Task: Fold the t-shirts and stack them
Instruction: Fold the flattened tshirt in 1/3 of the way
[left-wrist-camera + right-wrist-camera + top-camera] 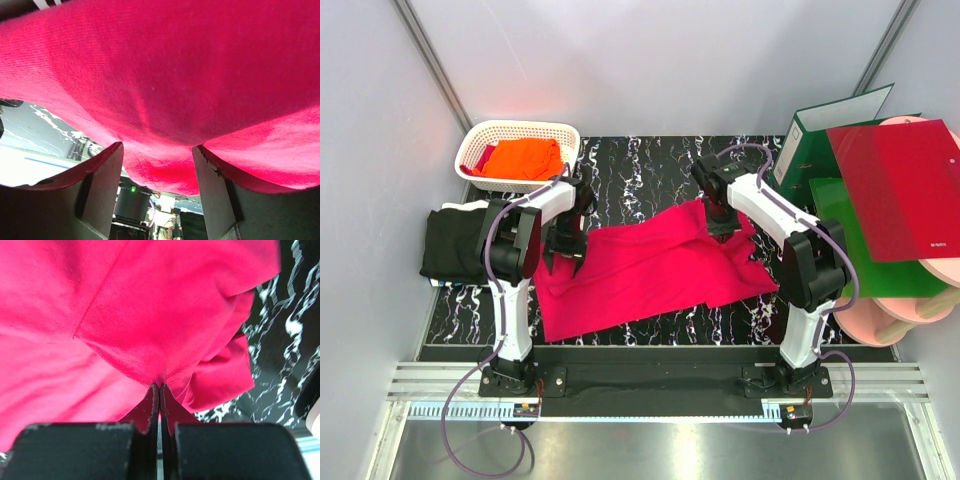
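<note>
Table [640, 165] carries pink shirt [650, 265] spread at centre, black shirt [455, 245] at 9 o'clock, orange shirt [525, 158] in basket [520, 128] at 10 o'clock. At pink shirt's 2 o'clock edge, right gripper [722, 232] pinches the cloth, jaws together. At its 9 o'clock edge, left gripper [565, 258] stands wide, cloth bulging between fingers [100, 170].

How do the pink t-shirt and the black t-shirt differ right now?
The pink t-shirt lies spread out across the middle of the table; the black t-shirt sits folded compactly at its left edge. The right gripper pinches the pink one; no gripper holds the black one. Both are plain cloth resting on the table.
</note>
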Available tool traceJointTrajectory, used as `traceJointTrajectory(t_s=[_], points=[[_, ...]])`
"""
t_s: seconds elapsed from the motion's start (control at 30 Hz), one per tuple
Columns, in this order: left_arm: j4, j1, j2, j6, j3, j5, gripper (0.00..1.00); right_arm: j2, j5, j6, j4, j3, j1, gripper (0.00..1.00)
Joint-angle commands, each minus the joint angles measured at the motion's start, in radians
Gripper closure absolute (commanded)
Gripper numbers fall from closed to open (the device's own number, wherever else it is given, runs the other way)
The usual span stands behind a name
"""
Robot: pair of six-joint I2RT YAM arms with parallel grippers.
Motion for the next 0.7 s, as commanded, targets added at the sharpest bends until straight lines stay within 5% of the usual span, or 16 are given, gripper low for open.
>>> traceJointTrajectory(t_s=[0.0, 0.17, 0.23, 0.27, 0.4, 0.57, 0.67], points=[[0.085, -0.002, 0.045, -0.007, -0.003, -0.047, 0.37, 0.006, -0.043, 0.016, -0.052, -0.084, 0.012, 1.00], [0.080, -0.002, 0.031, -0.013, 0.004, -0.053, 0.36, 0.075, -0.049, 0.036, -0.020, -0.145, 0.021, 0.95], [0.072, -0.002, 0.024, -0.013, 0.010, -0.055, 0.33, 0.084, -0.059, 0.037, -0.016, -0.141, 0.024, 0.69], [0.068, -0.002, 0.022, -0.013, 0.021, -0.055, 0.30, 0.080, -0.059, 0.031, -0.009, -0.133, 0.027, 0.42], [0.043, -0.002, 0.011, -0.013, 0.053, -0.066, 0.19, 0.028, -0.031, 0.017, -0.002, -0.104, 0.038, 0.01], [0.034, -0.002, -0.033, -0.025, 0.099, -0.070, 0.18, -0.017, 0.009, -0.012, 0.000, -0.048, 0.038, 0.00], [0.035, -0.002, -0.067, -0.030, 0.119, -0.086, 0.40, -0.020, 0.021, -0.016, 0.003, -0.011, 0.038, 0.00]])
